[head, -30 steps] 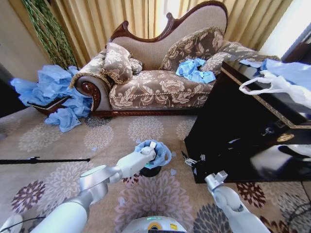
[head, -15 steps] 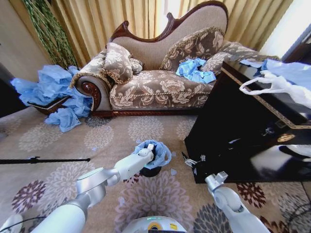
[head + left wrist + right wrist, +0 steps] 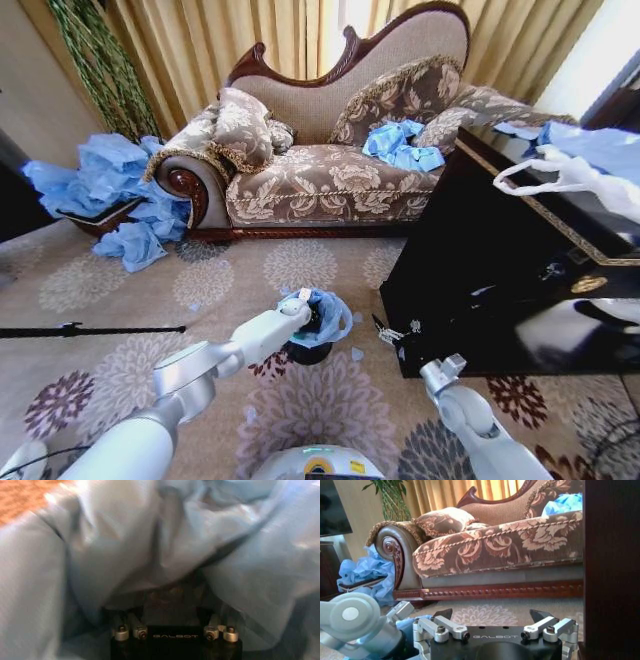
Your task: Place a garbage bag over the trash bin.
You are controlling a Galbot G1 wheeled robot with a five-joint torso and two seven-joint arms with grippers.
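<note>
The garbage bag [image 3: 322,312] was draped over the trash bin [image 3: 308,351] around the left gripper [image 3: 300,298]; its jaws were opening, and seating remained.

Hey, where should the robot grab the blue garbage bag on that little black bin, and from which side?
Probably the loose bunched rim of the garbage bag on the table-facing side, coming from above. There the plastic puffs out past the trash bin, so fingers could likely pinch film without hitting the wall. The left gripper already works the near-left rim; the right gripper waits open by the black table.
</note>
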